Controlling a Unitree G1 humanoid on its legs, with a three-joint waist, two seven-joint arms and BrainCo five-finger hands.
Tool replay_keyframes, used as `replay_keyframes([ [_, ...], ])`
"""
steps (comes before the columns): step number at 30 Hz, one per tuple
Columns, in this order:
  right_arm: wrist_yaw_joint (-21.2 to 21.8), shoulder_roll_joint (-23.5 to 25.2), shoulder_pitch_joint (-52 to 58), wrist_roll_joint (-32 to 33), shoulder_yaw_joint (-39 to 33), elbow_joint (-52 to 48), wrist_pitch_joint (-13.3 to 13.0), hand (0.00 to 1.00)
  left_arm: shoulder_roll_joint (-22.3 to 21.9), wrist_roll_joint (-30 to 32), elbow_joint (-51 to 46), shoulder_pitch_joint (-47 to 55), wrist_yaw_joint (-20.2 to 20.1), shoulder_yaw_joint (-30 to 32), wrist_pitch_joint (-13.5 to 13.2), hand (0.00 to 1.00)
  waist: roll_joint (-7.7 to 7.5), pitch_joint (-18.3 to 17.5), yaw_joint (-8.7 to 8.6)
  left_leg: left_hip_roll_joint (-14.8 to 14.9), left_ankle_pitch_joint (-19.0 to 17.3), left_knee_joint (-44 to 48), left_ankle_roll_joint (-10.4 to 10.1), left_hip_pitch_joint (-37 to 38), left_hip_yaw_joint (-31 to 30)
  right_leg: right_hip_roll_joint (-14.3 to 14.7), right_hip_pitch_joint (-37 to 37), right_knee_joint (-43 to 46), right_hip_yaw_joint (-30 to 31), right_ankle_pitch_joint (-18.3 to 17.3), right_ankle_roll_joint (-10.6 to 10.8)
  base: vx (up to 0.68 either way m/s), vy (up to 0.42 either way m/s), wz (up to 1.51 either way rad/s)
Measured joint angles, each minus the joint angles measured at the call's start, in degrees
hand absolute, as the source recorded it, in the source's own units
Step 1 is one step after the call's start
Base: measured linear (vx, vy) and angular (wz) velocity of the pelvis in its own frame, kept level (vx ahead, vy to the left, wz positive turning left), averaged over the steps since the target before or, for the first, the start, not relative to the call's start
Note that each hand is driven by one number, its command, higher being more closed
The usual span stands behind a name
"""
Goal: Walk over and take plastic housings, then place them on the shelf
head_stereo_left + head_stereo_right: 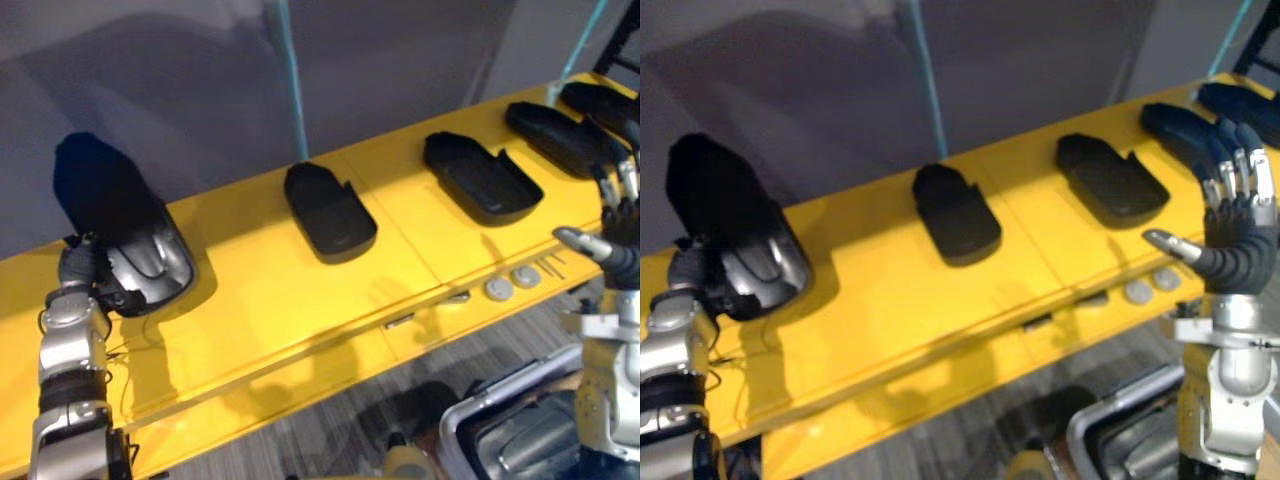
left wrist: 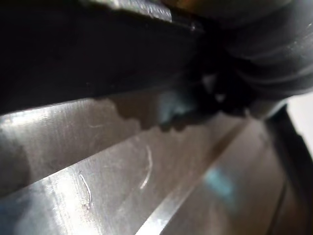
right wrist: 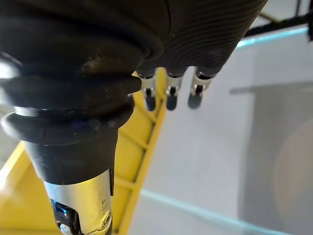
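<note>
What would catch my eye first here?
The bright yellow shelf runs across the view with dark housings laid in a row on it. At its left end the left hand is up against the glossy leftmost housing. At the right end the right hand is raised, open and holding nothing.

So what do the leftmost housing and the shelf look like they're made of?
The leftmost housing looks like moulded plastic: a matt black shell, with a glossy grey inner part that catches highlights. The shelf is probably painted sheet metal: smooth yellow, slightly glossy, with straight panel seams. Coated board can't be ruled out.
</note>
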Motion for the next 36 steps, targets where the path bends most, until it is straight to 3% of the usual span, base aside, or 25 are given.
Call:
replay_keyframes([
  [5, 1.08, 0.00, 1.96, 0.01, 0.23, -1.83, 0.10, 0.00, 0.47, 6.89, 0.37, -3.40, -5.29, -2.37, 4.84, 1.00, 0.75, 0.57, -0.86, 0.38, -0.47, 0.04, -0.23, 0.07, 1.91, 0.68, 0.14, -1.63, 1.21, 1.21, -0.01, -0.01, 0.010, -0.16],
  [7, 1.13, 0.00, 2.18, 0.06, 0.25, -2.38, 0.13, 0.00, 1.51, 9.43, 2.48, -5.34, -8.79, -4.26, 8.22, 1.00, 0.82, 0.75, -1.00, 0.76, -0.53, 0.14, -0.33, 0.14, 2.71, 0.87, 0.14, -2.13, 1.64, 1.61, -0.16, -0.01, -0.002, -0.12],
  [12, 1.67, -0.03, 3.23, 2.43, 0.27, -2.38, 0.15, 0.00, 1.56, 11.04, 5.63, -6.26, -13.98, -4.80, 12.34, 1.00, 1.50, 1.41, -1.30, 0.90, -0.57, 0.21, -0.39, 0.18, 2.90, 0.96, 0.13, -2.13, 1.81, 1.63, -0.16, 0.00, -0.001, -0.02],
  [21, 3.78, -0.75, 3.36, 3.81, 2.16, -2.39, 0.19, 0.00, 1.70, 14.61, 10.56, -6.75, -13.69, -3.37, 14.90, 1.00, 1.53, 2.21, -1.29, 0.84, -0.77, 0.29, -0.68, 0.09, 3.06, 0.92, 0.13, -2.42, 2.00, 1.73, -0.02, 0.00, 0.000, 0.00],
  [28, 4.78, -1.05, 3.09, 3.81, 2.17, -2.38, 0.39, 0.00, 2.20, 14.62, 13.08, -7.41, -11.37, 0.67, 15.27, 1.00, 1.83, 3.90, -1.46, 0.82, -0.76, 0.33, -0.67, 0.09, 3.13, 0.91, 0.12, -2.58, 2.14, 1.84, -0.05, 0.00, 0.000, 0.00],
  [36, 4.81, -2.42, 3.10, 3.81, 2.18, -2.38, 0.45, 0.00, 2.57, 14.62, 15.67, -7.32, -9.40, 0.88, 15.23, 1.00, 1.80, 4.00, -1.56, 0.79, -0.76, 0.31, -0.67, 0.05, 3.06, 0.91, 0.12, -2.67, 2.12, 1.84, -0.05, 0.00, 0.000, 0.00],
])
